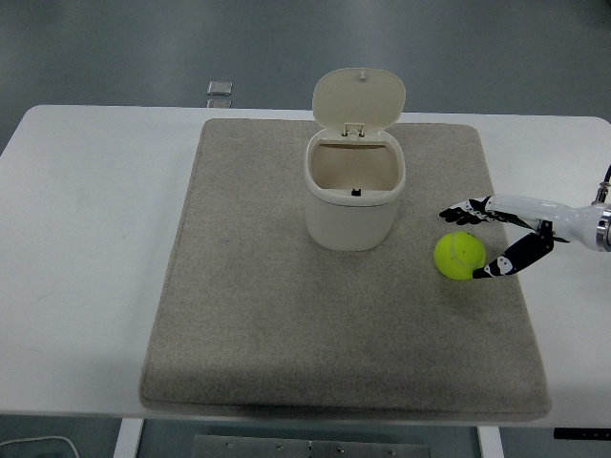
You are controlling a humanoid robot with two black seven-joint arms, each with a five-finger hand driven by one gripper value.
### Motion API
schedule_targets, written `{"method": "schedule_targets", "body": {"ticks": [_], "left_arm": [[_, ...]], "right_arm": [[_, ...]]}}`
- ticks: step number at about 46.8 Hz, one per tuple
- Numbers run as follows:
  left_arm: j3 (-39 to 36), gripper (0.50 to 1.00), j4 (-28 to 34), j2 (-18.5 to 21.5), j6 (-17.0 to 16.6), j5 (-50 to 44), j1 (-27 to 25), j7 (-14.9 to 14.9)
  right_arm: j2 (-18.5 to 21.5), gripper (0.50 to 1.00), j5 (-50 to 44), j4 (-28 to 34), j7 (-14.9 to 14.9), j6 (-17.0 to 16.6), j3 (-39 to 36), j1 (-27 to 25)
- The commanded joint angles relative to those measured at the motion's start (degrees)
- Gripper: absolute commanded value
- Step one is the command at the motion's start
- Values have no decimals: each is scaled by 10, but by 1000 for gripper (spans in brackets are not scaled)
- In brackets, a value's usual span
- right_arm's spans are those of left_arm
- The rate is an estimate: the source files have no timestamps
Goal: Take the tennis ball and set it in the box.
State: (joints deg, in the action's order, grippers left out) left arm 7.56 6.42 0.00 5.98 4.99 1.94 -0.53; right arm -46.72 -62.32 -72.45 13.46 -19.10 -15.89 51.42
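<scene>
A yellow-green tennis ball (pixel 458 256) lies on the grey mat (pixel 286 315), to the right of the box. The box (pixel 354 196) is a cream bin with its hinged lid standing open at the back. My right hand (pixel 470 242) comes in from the right edge and is spread around the ball's right side, fingers above it and thumb (pixel 496 266) low at its right. The fingers are open and touch or nearly touch the ball; it still rests on the mat. The left arm is out of view.
The mat covers most of the white table (pixel 86 239). A small grey square object (pixel 220 89) lies at the table's far edge, left of the box.
</scene>
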Motion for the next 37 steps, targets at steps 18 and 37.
{"method": "schedule_targets", "body": {"ticks": [18,37], "left_arm": [[0,992,0,0,0,0,0,0],[0,992,0,0,0,0,0,0]], "right_arm": [[12,821,-3,-2,6,11,1,-16],[10,683,-11,-1,9,12,-3,-16]]}}
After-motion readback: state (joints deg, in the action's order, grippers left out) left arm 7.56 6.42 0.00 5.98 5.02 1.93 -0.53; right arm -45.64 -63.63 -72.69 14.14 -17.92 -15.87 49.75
